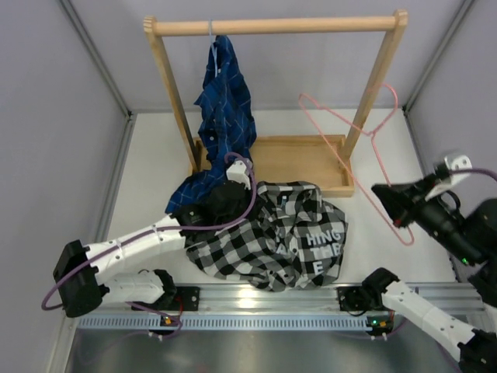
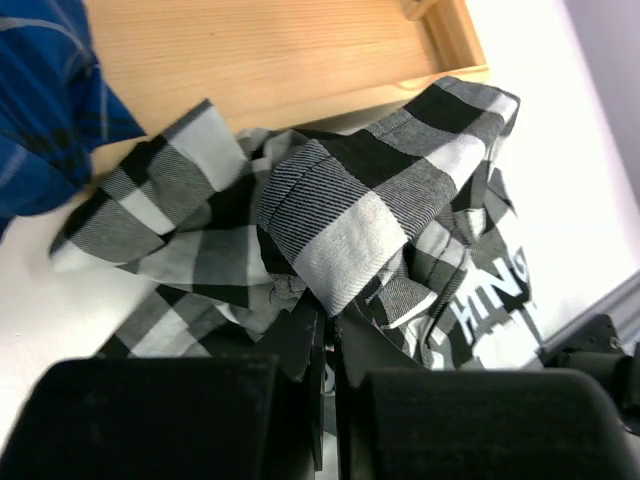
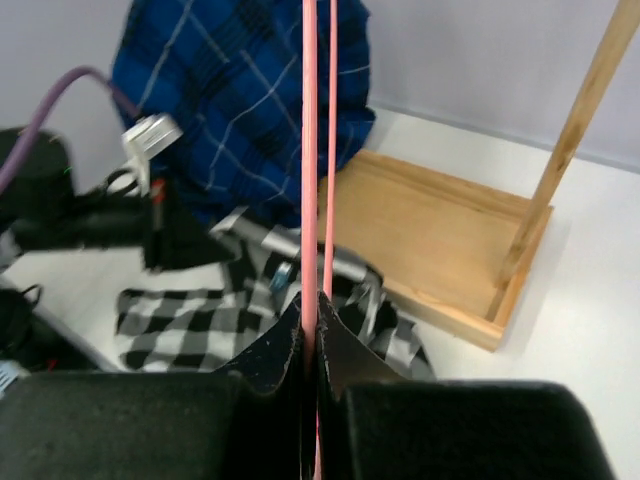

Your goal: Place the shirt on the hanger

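Right hand (image 3: pixel 312 312) clamped on hanger (image 3: pixel 310 150) wire. Left hand (image 2: pixel 325 330) clamped on shirt (image 2: pixel 340 230) fold; shirt crumpled on counter (image 1: pixel 147 179), against tray (image 1: pixel 299 159).

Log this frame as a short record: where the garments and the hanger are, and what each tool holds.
shirt: black-and-white checked fabric shirt with white lettering, crumpled on the table in front of the rack's base
hanger: thin pink wire hanger, off the table, nothing on it
left tool: shut on a fold of the checked shirt
right tool: shut on the hanger's wire
rack: wooden rack, dark blue plaid shirt hanging from its top rail
task state: shirt not yet on hanger
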Robot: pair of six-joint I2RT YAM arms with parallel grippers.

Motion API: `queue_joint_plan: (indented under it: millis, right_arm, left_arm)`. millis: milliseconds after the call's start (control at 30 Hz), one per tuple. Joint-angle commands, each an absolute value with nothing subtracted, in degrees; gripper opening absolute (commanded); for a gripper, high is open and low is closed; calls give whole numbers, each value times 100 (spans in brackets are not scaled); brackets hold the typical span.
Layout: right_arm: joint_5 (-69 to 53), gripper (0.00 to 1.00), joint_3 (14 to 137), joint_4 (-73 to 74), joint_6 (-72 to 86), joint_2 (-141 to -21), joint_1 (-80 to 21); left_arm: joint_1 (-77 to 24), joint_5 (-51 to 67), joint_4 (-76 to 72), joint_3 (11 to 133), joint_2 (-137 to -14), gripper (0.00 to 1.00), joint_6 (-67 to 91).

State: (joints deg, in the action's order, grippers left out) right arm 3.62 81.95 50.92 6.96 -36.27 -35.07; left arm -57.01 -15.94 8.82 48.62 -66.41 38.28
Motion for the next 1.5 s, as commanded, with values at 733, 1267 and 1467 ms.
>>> queue_joint_plan:
  millis: [733, 1267, 1467]
  right_arm:
    - [-1204, 0, 6469, 6839, 1503, -2118, -3393]
    - [-861, 0, 7269, 7347, 1160, -2206, -3393]
    - [-1247, 0, 6865, 7041, 1213, -2180, -3393]
  left_arm:
    - [-5142, 577, 766, 5907, -7313, 0, 3489]
    - [-5142, -238, 1160, 5625, -7198, 0, 3331]
    - [-5142, 421, 862, 5564, -7207, 0, 3471]
